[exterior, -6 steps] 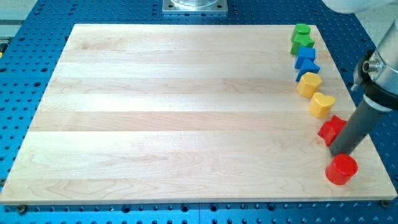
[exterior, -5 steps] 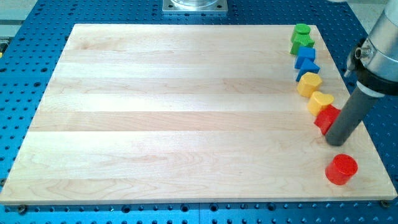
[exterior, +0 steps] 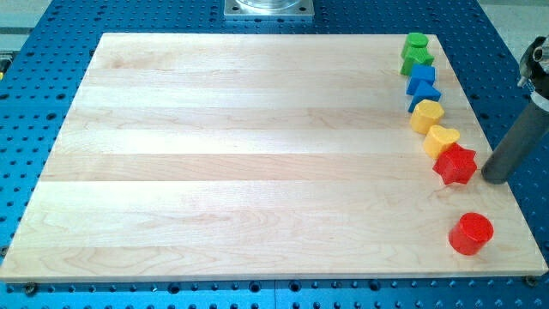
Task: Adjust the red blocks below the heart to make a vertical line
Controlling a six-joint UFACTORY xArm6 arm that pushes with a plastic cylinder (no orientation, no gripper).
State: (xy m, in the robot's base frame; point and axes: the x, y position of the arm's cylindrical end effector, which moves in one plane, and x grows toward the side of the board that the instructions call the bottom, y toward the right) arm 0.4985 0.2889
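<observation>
A red star block lies at the view's right, touching the lower edge of the yellow heart block. A red cylinder sits apart, lower and a little to the right of the star. My tip rests on the board just right of the red star, with a small gap between them, and above the red cylinder.
Above the heart runs a column of blocks along the board's right edge: a yellow hexagon-like block, two blue blocks close together, and two green blocks at the top. The wooden board lies on a blue perforated table.
The red star was pushed up and left against the yellow heart. My tip then drew back to the right, away from the star. The red cylinder has not moved.
</observation>
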